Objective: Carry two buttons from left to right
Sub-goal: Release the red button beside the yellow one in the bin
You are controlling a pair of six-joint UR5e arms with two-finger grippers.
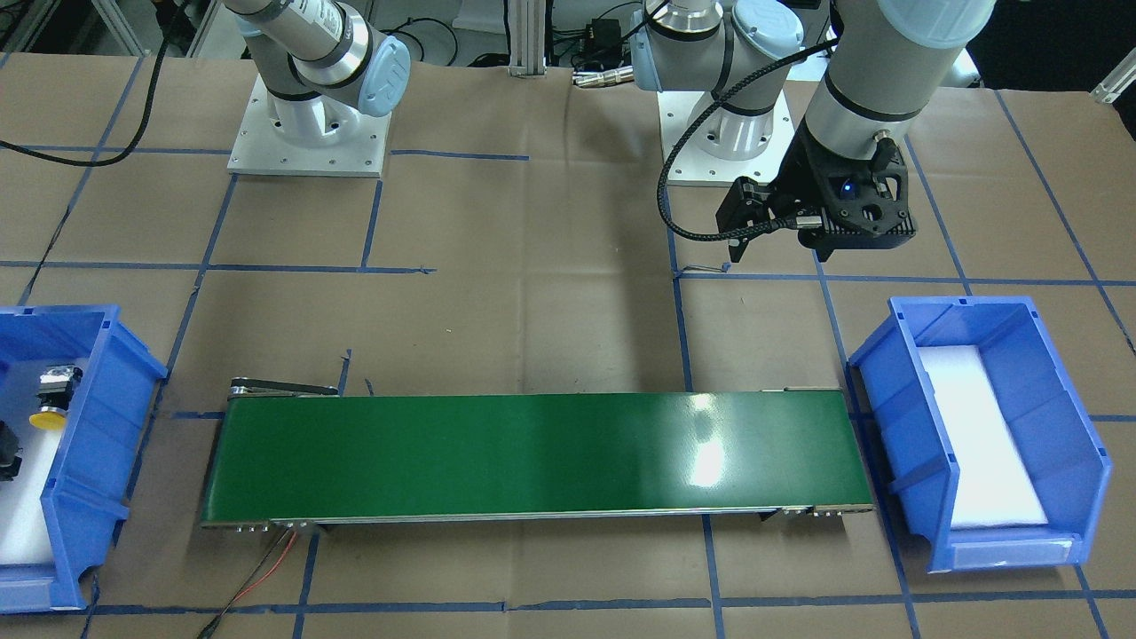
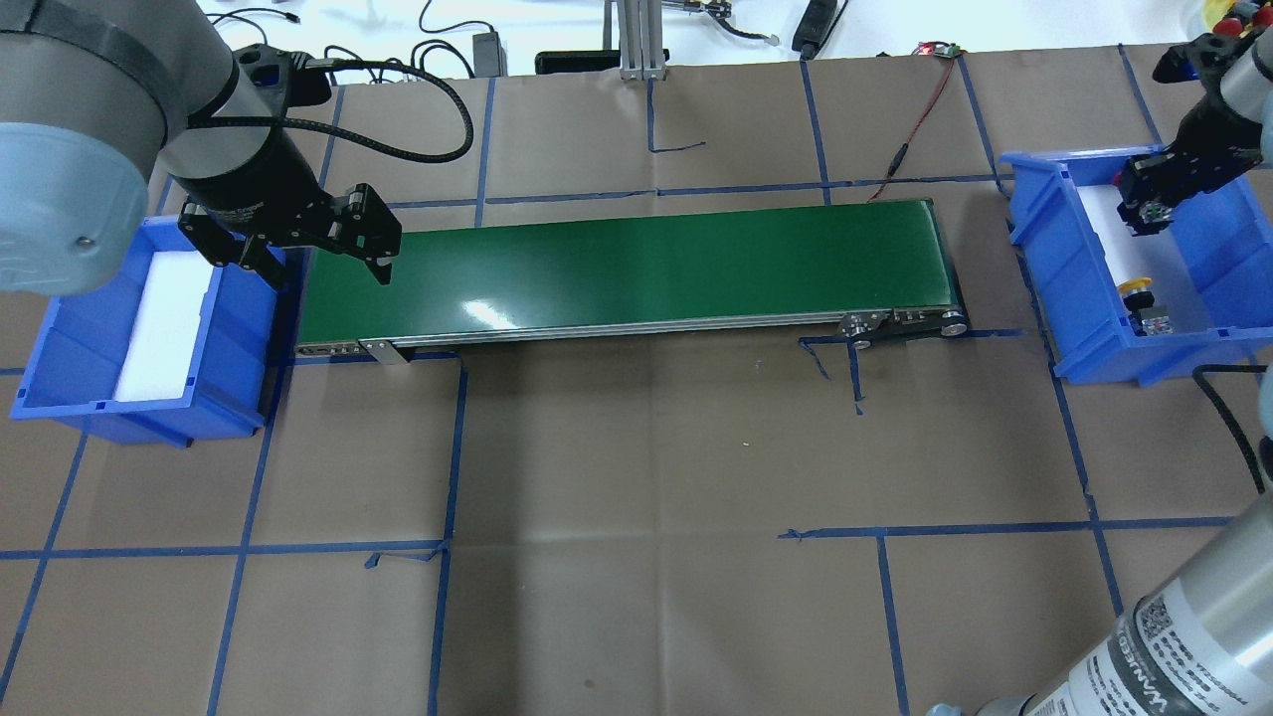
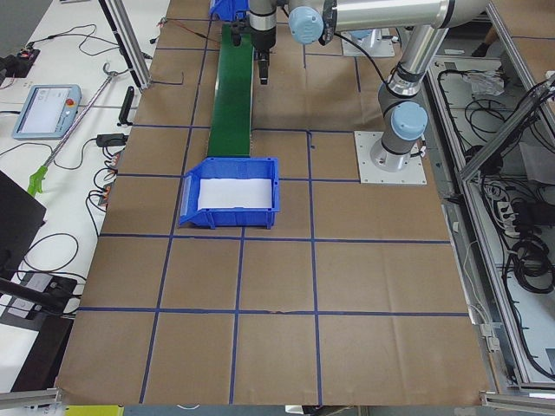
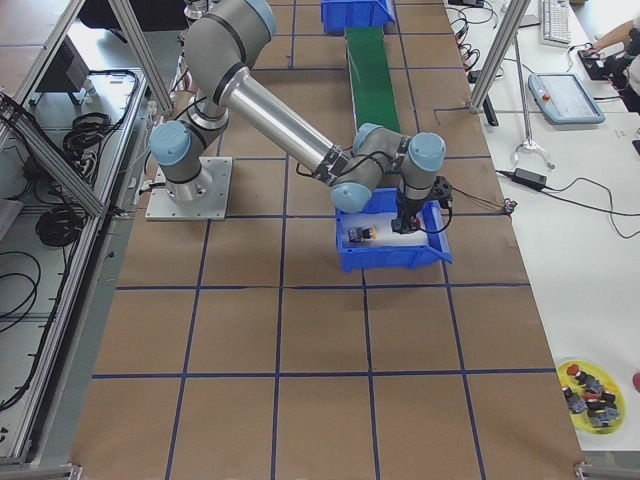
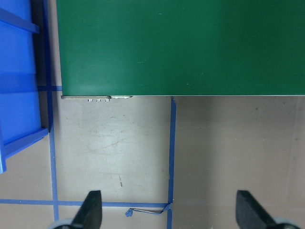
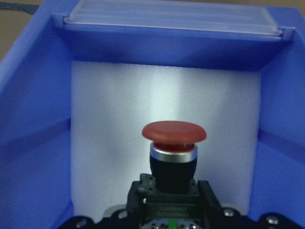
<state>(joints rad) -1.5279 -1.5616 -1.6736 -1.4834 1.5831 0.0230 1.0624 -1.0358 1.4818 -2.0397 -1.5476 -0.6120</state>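
The red-capped button [image 6: 174,133] is held on its side between the jaws of my right gripper [image 6: 171,210], just over the white foam inside the blue bin [image 2: 1034,259] on my right side. The gripper's fingertips show on either side of the button's black body. The yellow-capped button [image 2: 1134,288] lies on its side on the foam of the same bin [image 1: 98,399], nearer the robot than my right gripper [image 2: 1144,211]. My left gripper [image 2: 323,264] hangs open over the table beside the conveyor's left end; in its wrist view the fingertips [image 5: 93,195] stand wide apart with nothing between.
A green conveyor belt [image 2: 636,268] spans the middle of the table. A second blue bin [image 2: 239,328] with bare white foam sits at its left end. A yellow plate [image 4: 590,385] with more buttons lies at the table's far right corner.
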